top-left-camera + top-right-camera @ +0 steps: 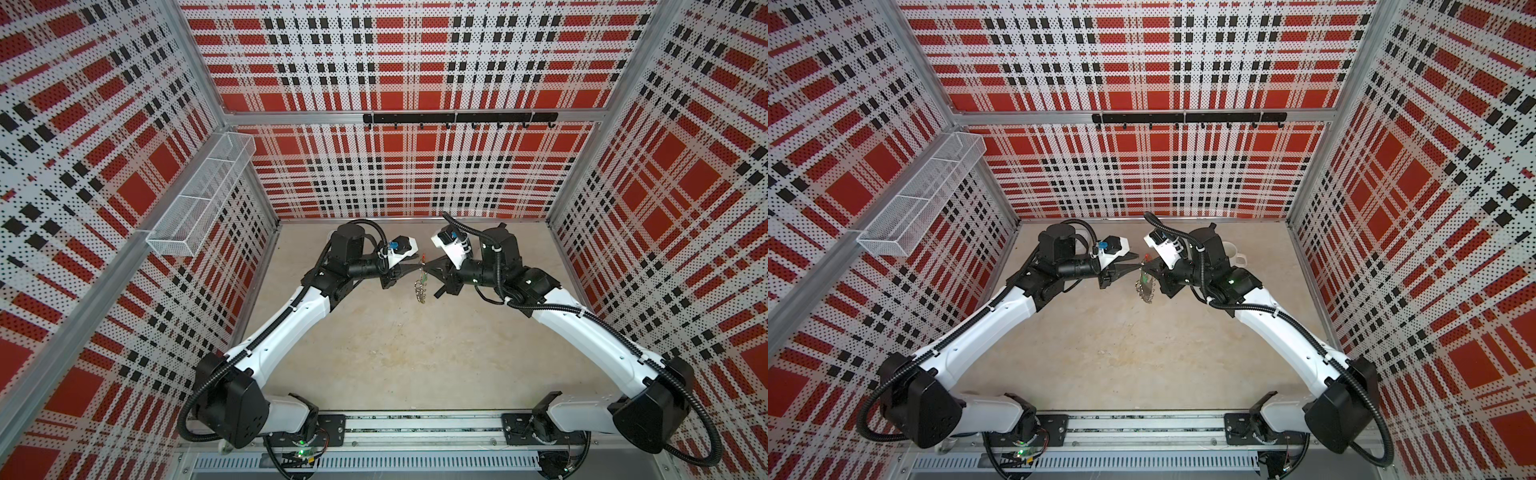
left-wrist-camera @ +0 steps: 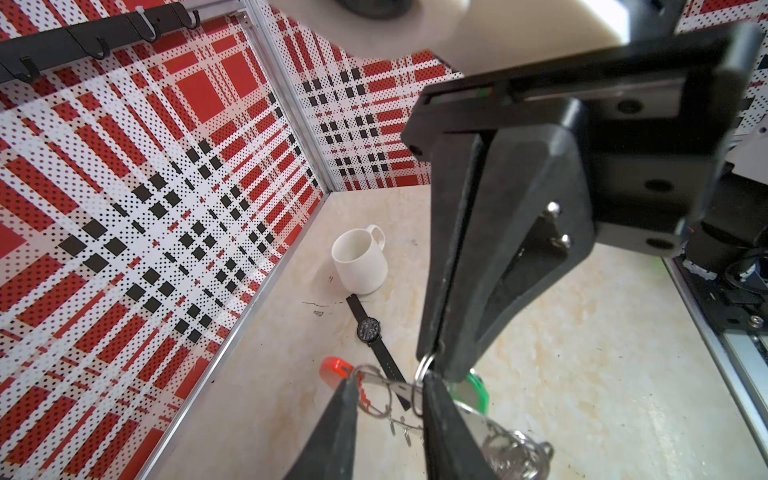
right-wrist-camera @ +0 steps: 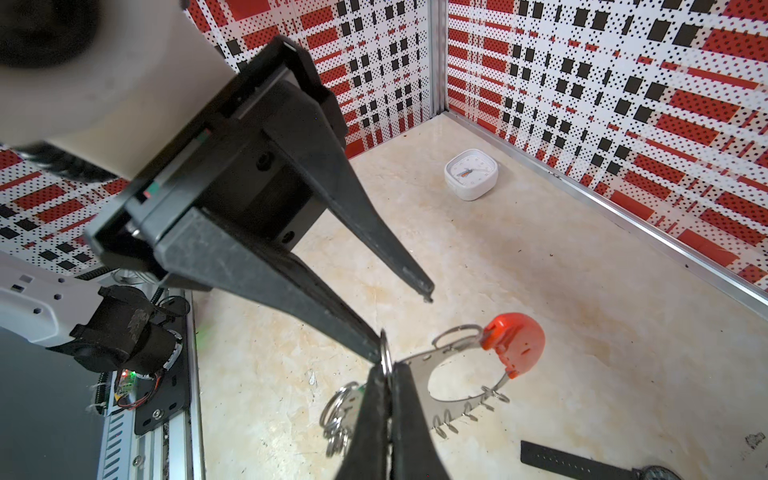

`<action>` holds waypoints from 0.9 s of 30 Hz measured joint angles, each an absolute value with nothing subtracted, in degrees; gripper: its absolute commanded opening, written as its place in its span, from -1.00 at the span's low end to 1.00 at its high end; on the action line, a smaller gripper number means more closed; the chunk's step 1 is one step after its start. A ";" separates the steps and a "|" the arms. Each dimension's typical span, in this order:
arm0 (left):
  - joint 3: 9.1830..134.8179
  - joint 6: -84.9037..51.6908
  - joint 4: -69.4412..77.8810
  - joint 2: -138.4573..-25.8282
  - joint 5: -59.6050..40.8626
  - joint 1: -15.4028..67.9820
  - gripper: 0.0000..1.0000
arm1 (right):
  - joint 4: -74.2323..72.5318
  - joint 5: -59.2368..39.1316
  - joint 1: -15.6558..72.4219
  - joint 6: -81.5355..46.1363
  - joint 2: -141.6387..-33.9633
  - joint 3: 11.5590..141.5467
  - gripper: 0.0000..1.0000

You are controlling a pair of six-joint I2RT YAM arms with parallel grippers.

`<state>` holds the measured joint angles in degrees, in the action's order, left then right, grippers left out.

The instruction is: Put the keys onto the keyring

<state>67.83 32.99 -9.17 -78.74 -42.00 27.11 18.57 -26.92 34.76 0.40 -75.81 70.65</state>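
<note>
Here, on a pale stone-look table (image 1: 415, 353) walled in red plaid, two robot arms meet nose to nose just toward 12 o'clock of centre in both top views. The left gripper (image 3: 403, 324) reaches in from 9 o'clock with its jaws apart, gripping nothing. One fingertip touches a small split ring (image 3: 384, 353) at the keyring's edge, and the other stands free in the air. The right gripper (image 2: 436, 362), coming from 3 o'clock, is clenched on the grey rim of the keyring (image 3: 419, 370) and holds it up off the table.

A white mug (image 1: 1232, 249) stands upright at 2 o'clock from the grippers, partly hidden behind the right arm. A white square clock (image 3: 471, 174) sits near a corner of the walls, well apart from the grippers.

In a top view the keyring (image 1: 1144, 286) hangs toward 6 o'clock from the meeting fingertips. Its red section (image 3: 517, 343) lies across the ring from the pinched rim, and wire loops (image 3: 453, 419) line the edge between them.

A black watch (image 2: 369, 330) lies flat on the table, one strap end just beside the mug's base.

The keys show only as a green tag (image 2: 477, 390) hanging just beside the right gripper's tips, under the ring. The dark key itself is hidden. Whether it sits on a loop cannot be told.
</note>
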 measured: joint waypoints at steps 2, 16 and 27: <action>68.60 33.23 -9.87 -79.26 -42.65 27.05 -0.47 | 18.50 -26.87 34.76 0.45 -75.81 70.65 -1.00; 72.73 35.05 -16.53 -82.70 -48.25 26.59 -0.95 | 19.22 -26.46 34.76 0.75 -75.81 70.65 -1.00; 70.59 30.04 -12.58 -81.89 -49.43 25.65 -1.00 | 17.26 -26.74 34.70 -1.04 -75.81 69.80 -0.77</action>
